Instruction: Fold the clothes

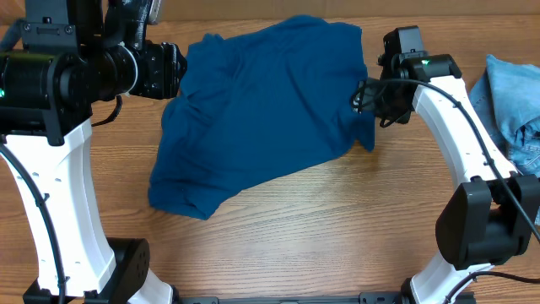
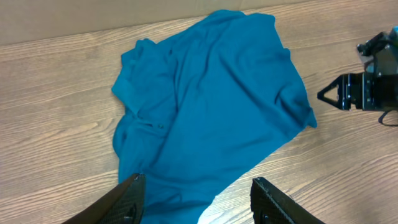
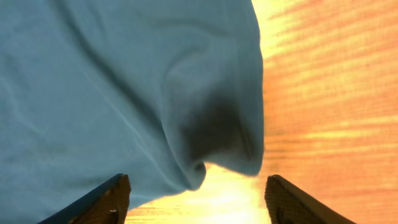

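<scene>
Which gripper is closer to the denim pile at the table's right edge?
Right. The right gripper is at the blue shirt's right edge, the side facing the denim pile. The left gripper is at the shirt's left edge, with the whole shirt in between.

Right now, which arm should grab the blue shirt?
Probably right: the right gripper is open at the blue shirt, a corner just ahead of its fingers; the left gripper sits farther back.
</scene>
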`<state>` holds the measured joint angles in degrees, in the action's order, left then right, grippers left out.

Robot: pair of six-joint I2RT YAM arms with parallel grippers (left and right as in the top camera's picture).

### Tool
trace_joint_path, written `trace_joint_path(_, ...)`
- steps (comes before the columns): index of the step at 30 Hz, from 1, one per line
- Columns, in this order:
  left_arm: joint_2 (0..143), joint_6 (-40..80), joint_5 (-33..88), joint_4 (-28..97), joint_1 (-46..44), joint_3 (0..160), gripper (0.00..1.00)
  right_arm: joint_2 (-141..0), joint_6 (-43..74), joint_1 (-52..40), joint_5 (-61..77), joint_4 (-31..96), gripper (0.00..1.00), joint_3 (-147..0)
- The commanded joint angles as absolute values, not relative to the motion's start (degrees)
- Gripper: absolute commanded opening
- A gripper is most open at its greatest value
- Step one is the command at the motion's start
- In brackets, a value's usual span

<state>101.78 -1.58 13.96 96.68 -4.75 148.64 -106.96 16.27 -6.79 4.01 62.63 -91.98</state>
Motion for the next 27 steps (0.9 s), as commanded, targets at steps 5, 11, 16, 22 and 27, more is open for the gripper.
trace_joint_path(5,100.38,-1.08,14.87,96.79,-4.51,149.03,0.59,-106.85,16.75,-5.82,3.05,64.64,0.77,-88.12)
trace_joint_path(11,100.38,-1.3,14.81,96.71,-4.51,149.03,0.6,-106.85,16.03,-5.76,3.03,59.27,0.76,-79.2)
trace_joint_path(16,100.38,-1.76,14.13,96.77,-4.51,149.03,0.62,-106.85,13.17,-5.58,0.62,50.52,0.71,-74.37)
trace_joint_path(22,100.38,-1.74,13.08,96.79,-4.51,149.03,0.63,-106.83,8.69,-5.61,0.3,47.2,0.67,-72.9)
trace_joint_path(27,100.38,-1.76,11.68,96.77,-4.51,149.03,0.65,-106.72,17.1,-4.69,9.85,53.25,0.63,-73.08)
